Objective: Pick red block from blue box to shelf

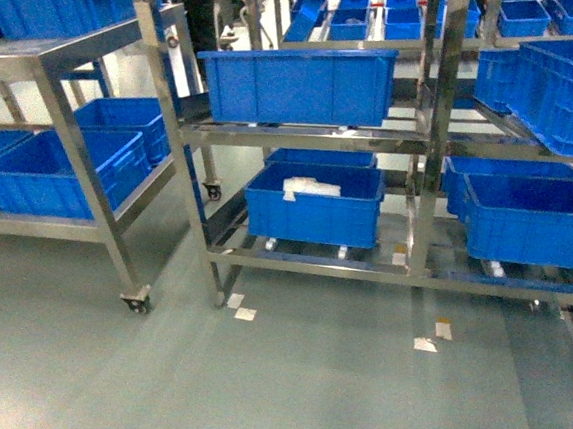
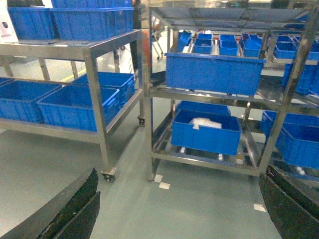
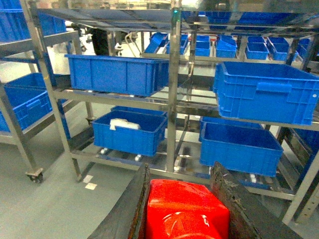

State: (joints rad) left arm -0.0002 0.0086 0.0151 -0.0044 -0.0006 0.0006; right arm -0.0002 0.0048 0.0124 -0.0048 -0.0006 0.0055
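The red block (image 3: 187, 209) is glossy and fills the bottom of the right wrist view. My right gripper (image 3: 180, 169) is shut on it, with a dark finger pressed against each side. It is held in the air, facing the shelf (image 3: 173, 99), a shiny steel rack with blue crates on its tiers. The shelf (image 1: 430, 132) stands across the green floor in the head view, where neither gripper shows. My left gripper (image 2: 180, 172) is open and holds nothing; its fingers sit far apart at the lower corners above the floor. Blue boxes are in view.
A second steel rack (image 1: 82, 172) on casters stands to the left with more blue crates. A low crate (image 1: 314, 207) holds a white bag. White tape marks (image 1: 245, 313) lie on the floor by the shelf's front post. Further crates sit on racks behind.
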